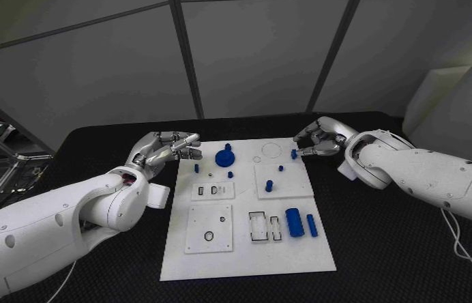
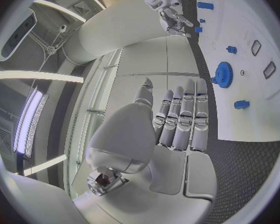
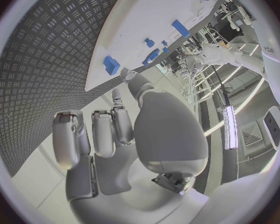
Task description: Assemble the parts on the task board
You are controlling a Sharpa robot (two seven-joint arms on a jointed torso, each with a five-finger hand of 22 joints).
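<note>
The white task board lies in the middle of the table. On its far part rests a blue gear among small blue pegs. Nearer the front, a blue cylinder and a blue bar lie side by side. My left hand hovers at the board's far left corner, its fingers straight and side by side, holding nothing. The gear lies just beyond them. My right hand hovers at the far right corner with its fingers loosely curved and nothing in it. A blue peg stands just past its fingertips.
White sub-plates with cut-out slots sit on the board's left and middle. Black table surrounds the board. A metal frame stands at the table's left edge.
</note>
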